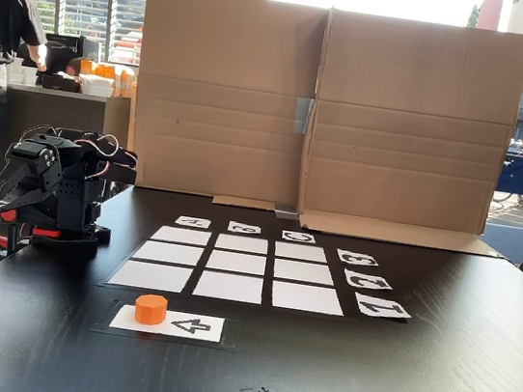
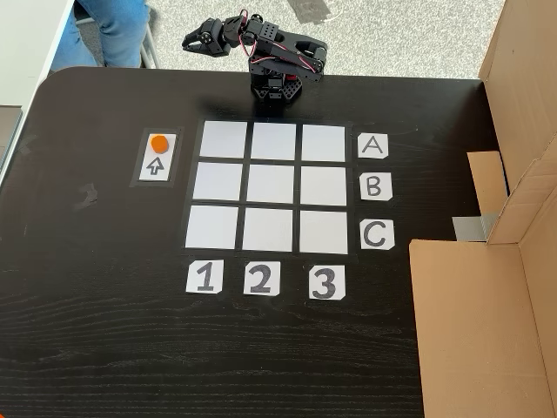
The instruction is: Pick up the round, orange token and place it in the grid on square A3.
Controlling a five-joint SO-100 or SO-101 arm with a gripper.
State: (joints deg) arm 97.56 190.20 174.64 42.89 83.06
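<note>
The orange token [image 2: 158, 144] sits on the white arrow card [image 2: 157, 157], just left of the grid [image 2: 273, 189] in the overhead fixed view. It looks light, stiff and smooth, probably slippery, so a pinch across its round sides seems best. The arm is folded at the table's far edge, and I cannot tell how the fingers of the gripper [image 2: 193, 40] stand. Square A3 [image 2: 324, 142] lies bare.

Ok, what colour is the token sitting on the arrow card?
Bright orange. The token shows best in a fixed view, standing on the white arrow card.
</note>
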